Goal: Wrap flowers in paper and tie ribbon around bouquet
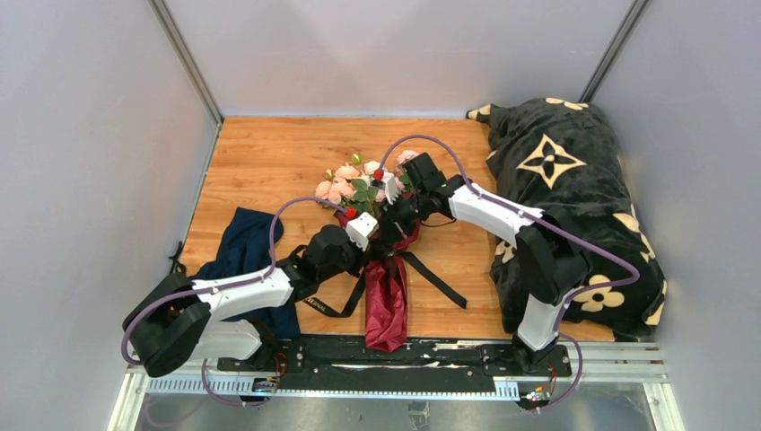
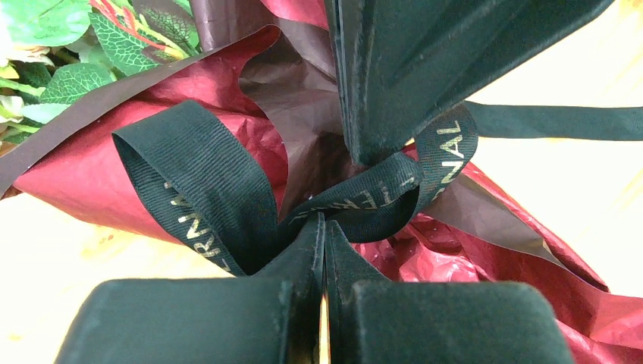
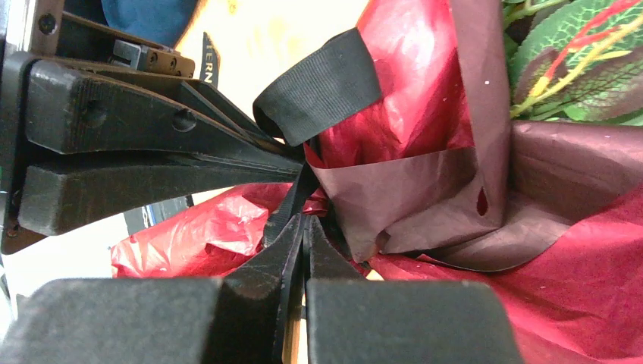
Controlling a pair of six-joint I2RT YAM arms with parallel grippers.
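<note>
Seen from above, a wooden table has a navy cloth crumpled at its near left edge. The left arm reaches from that side toward the middle, where the bouquet lies with its narrow tail toward the near edge and its head pointing away. The left gripper has its fingers pressed together, clamped on the black ribbon at the knot. A ribbon loop with gold lettering stands left of those fingers, over the burgundy paper. Pale pink flowers and green leaves spill from the paper's far end. The right gripper meets the left one nearly tip to tip at the bouquet's waist, its fingers closed but empty just over the ribbon. Two ribbon tails trail on the wood, one either side of the paper. At far right lies a black blanket patterned with cream flowers
</note>
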